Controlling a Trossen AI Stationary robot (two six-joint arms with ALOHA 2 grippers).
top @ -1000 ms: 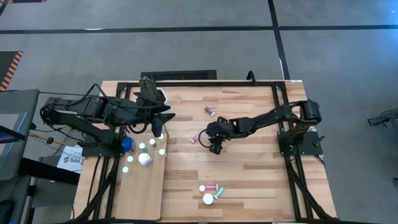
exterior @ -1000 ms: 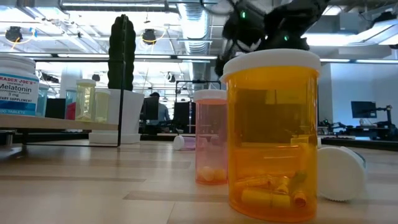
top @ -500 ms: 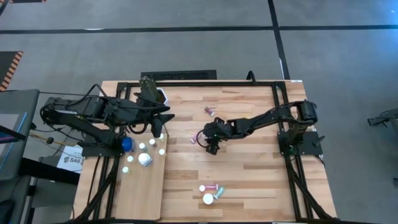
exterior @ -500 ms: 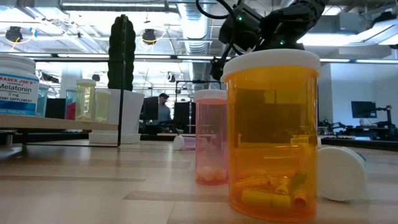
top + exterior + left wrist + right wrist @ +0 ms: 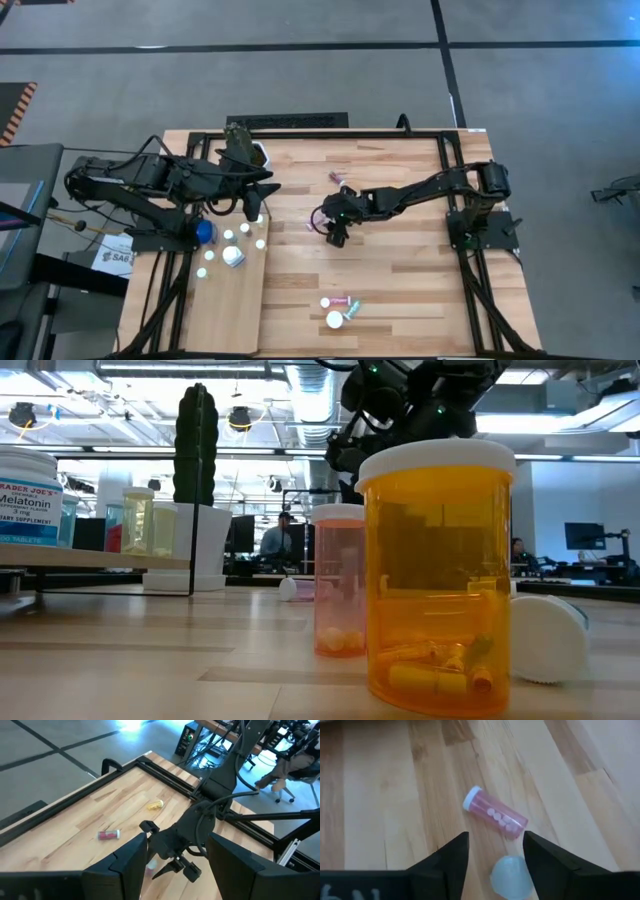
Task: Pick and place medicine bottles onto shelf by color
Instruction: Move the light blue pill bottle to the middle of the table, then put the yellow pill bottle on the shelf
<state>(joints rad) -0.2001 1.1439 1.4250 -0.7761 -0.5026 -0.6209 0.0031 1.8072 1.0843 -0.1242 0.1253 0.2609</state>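
The right tool [image 5: 333, 232], fingers wide, has slid left over the lying pink white-capped plastic bottle [image 5: 495, 819], poised to grasp.

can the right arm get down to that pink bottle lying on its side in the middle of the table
Probably not straight down. The right hand hangs open just above the pink bottle, which lies on bare wood with an upright pale-capped bottle beside it; that one is in the way.

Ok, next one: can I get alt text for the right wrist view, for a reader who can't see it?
A pink medicine bottle with a white cap lies on its side on the pale plank tabletop, just beyond the right gripper, whose two dark fingers stand open. A pale blue rounded object sits between the fingers, close to the bottle.
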